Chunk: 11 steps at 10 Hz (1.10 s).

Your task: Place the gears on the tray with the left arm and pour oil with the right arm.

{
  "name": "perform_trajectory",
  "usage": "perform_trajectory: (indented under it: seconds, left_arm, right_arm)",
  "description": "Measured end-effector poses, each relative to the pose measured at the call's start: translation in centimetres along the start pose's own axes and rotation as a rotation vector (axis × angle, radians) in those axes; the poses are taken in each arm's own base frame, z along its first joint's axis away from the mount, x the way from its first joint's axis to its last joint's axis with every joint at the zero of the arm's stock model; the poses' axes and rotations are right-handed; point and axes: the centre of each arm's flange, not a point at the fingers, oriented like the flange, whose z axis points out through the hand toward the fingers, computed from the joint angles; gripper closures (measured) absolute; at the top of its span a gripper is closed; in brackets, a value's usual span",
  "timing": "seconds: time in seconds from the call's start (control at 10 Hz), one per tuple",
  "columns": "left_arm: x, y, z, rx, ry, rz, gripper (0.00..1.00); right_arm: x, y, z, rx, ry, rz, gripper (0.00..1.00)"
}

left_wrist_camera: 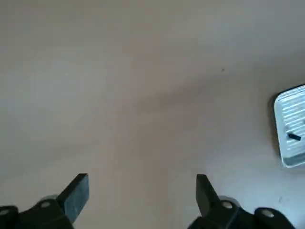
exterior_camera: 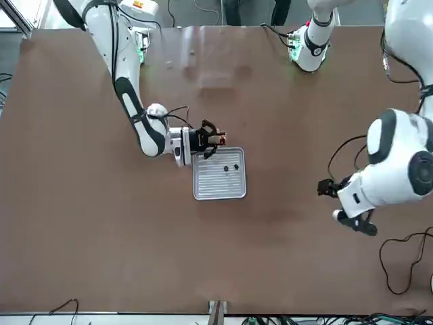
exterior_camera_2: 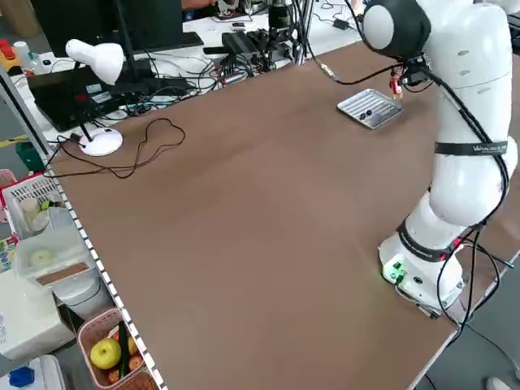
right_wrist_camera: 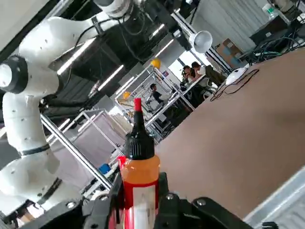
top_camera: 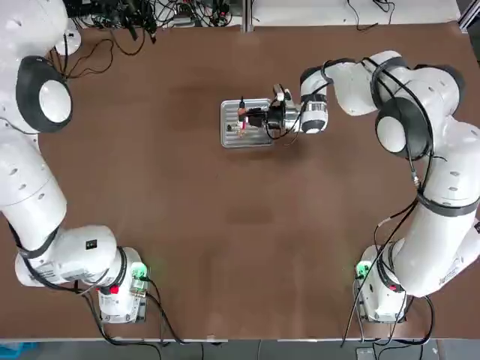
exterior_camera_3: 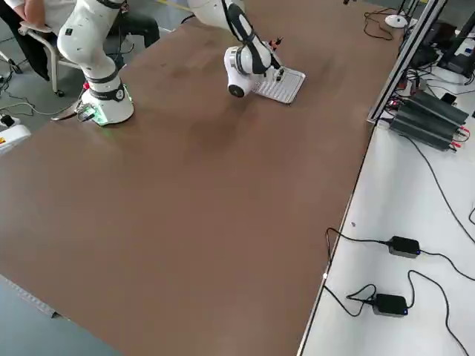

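Note:
The silvery ribbed tray [top_camera: 234,138] [exterior_camera: 218,187] lies at the table's far middle. Two small dark gears [exterior_camera: 226,168] [exterior_camera: 236,166] rest on its surface. My right gripper [top_camera: 255,118] [exterior_camera: 208,139] reaches in level from the right side and is shut on the oil bottle [top_camera: 243,115] [right_wrist_camera: 138,174]. The bottle lies tipped sideways, its dark cap and red tip out over the tray's middle. My left gripper [left_wrist_camera: 141,183] hangs open and empty above bare table well to the left, with the tray [left_wrist_camera: 291,114] far off at the edge of its wrist view.
Cables [top_camera: 142,19] run along the table's far edge. A white desk lamp [exterior_camera_2: 96,58] and a basket with an apple [exterior_camera_2: 107,353] stand off the table's left side. A seated person [exterior_camera_3: 30,15] is near the left arm's base.

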Motion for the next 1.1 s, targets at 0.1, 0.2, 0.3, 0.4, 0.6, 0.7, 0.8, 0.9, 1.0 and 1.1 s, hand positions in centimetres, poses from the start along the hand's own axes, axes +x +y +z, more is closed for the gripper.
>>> perform_trajectory:
  seconds: [0.1, 0.2, 0.3, 0.4, 0.6, 0.7, 0.8, 0.9, 1.0, 1.1]
  left_arm:
    - [-1.2, 0.3, -2.4, 0.024, -0.005, -0.019, 0.01]
    - [-2.5, 1.0, -4.6, 0.036, -0.016, -0.027, 0.01]
    - [-3.7, 1.2, -6.2, 0.039, -0.036, -0.037, 0.01]
    - [-4.7, 1.1, -7.5, 0.041, -0.044, -0.049, 0.01]
    - [-6.5, 1.2, -10.6, 0.050, -0.017, -0.078, 0.01]
    - [-7.4, 1.3, -12.0, 0.053, -0.011, -0.109, 0.01]
    - [-8.2, 1.5, -13.1, 0.055, -0.005, -0.136, 0.01]
    - [-8.9, 1.7, -13.8, 0.056, -0.008, -0.148, 0.01]
    - [-9.3, 1.8, -14.1, 0.056, -0.015, -0.154, 0.01]
    - [-9.4, 1.8, -14.2, 0.056, -0.017, -0.160, 0.01]
  right_arm:
    - [-0.6, 0.0, 0.2, -0.002, 0.003, 0.069, 0.69]
    - [-1.2, 0.3, 0.0, -0.011, 0.004, 0.138, 0.69]
    - [-1.8, 0.6, -0.3, -0.017, 0.003, 0.209, 0.69]
    - [-2.4, 0.9, -0.4, -0.022, 0.002, 0.276, 0.69]
    - [-2.7, 1.1, -0.5, -0.025, 0.003, 0.407, 0.69]
    - [-2.6, 1.1, -0.5, -0.024, 0.005, 0.471, 0.69]
    - [-2.6, 1.1, -0.5, -0.024, 0.005, 0.519, 0.69]
    - [-2.6, 1.1, -0.5, -0.024, 0.006, 0.558, 0.69]
    - [-2.6, 1.1, -0.5, -0.026, 0.007, 0.612, 0.69]
    - [-2.6, 1.2, -0.7, -0.030, 0.010, 0.676, 0.69]
